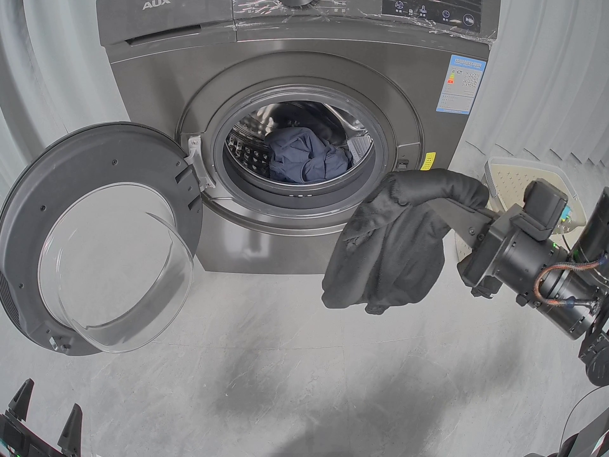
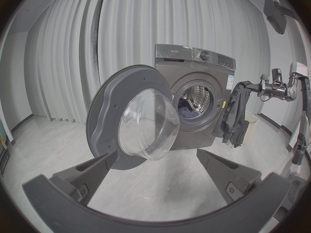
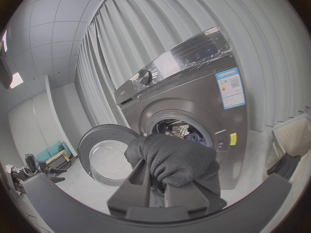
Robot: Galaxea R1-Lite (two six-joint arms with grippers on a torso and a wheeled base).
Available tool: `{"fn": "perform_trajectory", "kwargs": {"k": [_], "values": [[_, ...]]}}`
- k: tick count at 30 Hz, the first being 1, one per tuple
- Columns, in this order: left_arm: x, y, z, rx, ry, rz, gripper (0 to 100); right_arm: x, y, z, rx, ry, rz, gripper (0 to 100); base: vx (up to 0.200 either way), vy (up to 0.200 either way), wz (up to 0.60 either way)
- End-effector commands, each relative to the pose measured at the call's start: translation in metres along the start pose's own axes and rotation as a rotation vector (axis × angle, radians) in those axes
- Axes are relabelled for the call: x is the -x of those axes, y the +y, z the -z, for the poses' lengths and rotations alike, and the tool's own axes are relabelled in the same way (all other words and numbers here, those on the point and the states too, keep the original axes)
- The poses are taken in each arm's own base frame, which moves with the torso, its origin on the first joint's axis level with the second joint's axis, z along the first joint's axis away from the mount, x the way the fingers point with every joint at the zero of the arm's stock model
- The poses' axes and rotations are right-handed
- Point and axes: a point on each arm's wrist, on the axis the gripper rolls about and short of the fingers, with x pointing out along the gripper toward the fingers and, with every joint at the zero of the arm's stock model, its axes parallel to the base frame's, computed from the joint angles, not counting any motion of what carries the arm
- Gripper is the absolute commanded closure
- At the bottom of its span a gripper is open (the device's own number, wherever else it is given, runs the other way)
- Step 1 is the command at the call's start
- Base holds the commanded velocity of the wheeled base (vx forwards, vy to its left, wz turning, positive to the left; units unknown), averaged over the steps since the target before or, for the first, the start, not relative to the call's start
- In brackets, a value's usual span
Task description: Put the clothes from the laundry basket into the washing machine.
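Observation:
The grey washing machine (image 1: 292, 65) stands with its round door (image 1: 95, 236) swung open to the left. A blue garment (image 1: 304, 157) lies inside the drum. My right gripper (image 1: 460, 216) is shut on a black garment (image 1: 387, 249), which hangs in the air just right of and below the drum opening. In the right wrist view the black garment (image 3: 175, 159) bulges over the closed fingers (image 3: 136, 185). The white laundry basket (image 1: 507, 182) stands on the floor to the right of the machine, behind my right arm. My left gripper (image 1: 45, 414) is open and empty, low at the near left.
The open door (image 2: 129, 120) juts out between my left gripper (image 2: 155, 154) and the machine. Something dark (image 3: 285, 167) hangs at the basket's (image 3: 291, 136) rim. White curtains run behind the machine. Bare grey floor lies in front of it.

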Motion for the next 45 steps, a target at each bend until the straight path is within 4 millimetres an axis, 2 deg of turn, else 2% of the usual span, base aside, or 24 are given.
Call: {"fn": "perform_trajectory", "kwargs": {"k": [1, 4, 7, 8, 10, 12, 13, 14, 15, 18, 21, 22, 23, 25, 34, 35, 36, 38, 39, 45], "values": [[0.0, 0.0, 0.005, -0.005, 0.001, -0.002, 0, -0.021, 0.006, 0.021, -0.009, 0.068, -0.026, 100, 0.0, 0.0, 0.0], [0.001, 0.0, 0.001, -0.019, -0.028, 0.011, 0, -0.025, 0.008, 0.026, -0.012, 0.077, -0.034, 100, 0.0, 0.0, 0.0], [0.015, -0.003, -0.055, 0.027, -0.242, 0.11, 0, -0.034, 0.012, 0.027, -0.017, 0.044, -0.052, 100, 0.0, 0.0, 0.0], [0.015, -0.004, -0.069, 0.031, -0.243, 0.157, 0, -0.039, 0.013, 0.028, -0.024, 0.031, -0.056, 100, 0.0, 0.0, 0.0], [0.005, -0.006, -0.076, 0.023, -0.154, 0.275, 0, -0.049, 0.015, 0.028, -0.036, 0.0, -0.065, 100, 0.0, 0.0, 0.0], [-0.001, -0.008, -0.076, 0.023, -0.104, 0.33, 0, -0.053, 0.016, 0.029, -0.04, -0.009, -0.068, 100, 0.0, 0.0, 0.0], [-0.019, -0.01, -0.075, 0.032, 0.016, 0.421, 0, -0.062, 0.017, 0.031, -0.045, -0.027, -0.076, 100, 0.0, 0.0, 0.0], [-0.02, -0.01, -0.075, 0.032, 0.021, 0.429, 0, -0.063, 0.017, 0.031, -0.045, -0.029, -0.076, 100, 0.0, 0.0, 0.0], [-0.035, -0.011, -0.075, 0.018, 0.102, 0.503, 0, -0.07, 0.018, 0.032, -0.045, -0.043, -0.078, 100, 0.0, 0.0, 0.0], [-0.056, -0.013, -0.076, -0.001, 0.173, 0.581, 0, -0.077, 0.019, 0.028, -0.046, -0.065, -0.083, 100, 0.0, 0.0, 0.0], [-0.086, -0.018, -0.079, -0.003, 0.229, 0.678, 0, -0.086, 0.024, 0.021, -0.053, -0.097, -0.097, 100, 0.0, 0.0, 0.0], [-0.088, -0.019, -0.079, -0.002, 0.233, 0.689, 0, -0.087, 0.025, 0.021, -0.054, -0.099, -0.101, 100, 0.0, 0.0, 0.0], [-0.103, -0.026, -0.079, 0.001, 0.255, 0.74, 0, -0.09, 0.028, 0.019, -0.071, -0.109, -0.111, 100, 0.0, 0.0, 0.0], [-0.119, -0.033, -0.076, 0.006, 0.29, 0.789, 0, -0.092, 0.031, 0.019, -0.083, -0.109, -0.119, 100, 0.0, 0.0, 0.0], [-0.173, -0.062, -0.065, 0.023, 0.398, 0.897, 0, -0.099, 0.032, 0.017, -0.084, -0.129, -0.121, 100, 0.0, 0.0, 0.0], [-0.174, -0.063, -0.065, 0.025, 0.402, 0.897, 0, -0.099, 0.032, 0.017, -0.084, -0.129, -0.121, 100, 0.0, 0.0, 0.0], [-0.188, -0.067, -0.062, 0.029, 0.423, 0.897, 0, -0.099, 0.03, 0.016, -0.082, -0.133, -0.117, 100, 0.0, 0.0, 0.0], [-0.194, -0.069, -0.062, 0.029, 0.425, 0.898, 0, -0.099, 0.03, 0.016, -0.082, -0.133, -0.117, 100, 0.0, 0.0, 0.0], [-0.207, -0.074, -0.062, 0.031, 0.42, 0.902, 0, -0.099, 0.03, 0.016, -0.082, -0.133, -0.115, 100, 0.0, 0.0, 0.0], [-0.231, -0.09, -0.061, 0.065, 0.446, 0.926, 0, -0.098, 0.032, 0.016, -0.084, -0.132, -0.123, 100, 0.0, 0.0, 0.0]]}}
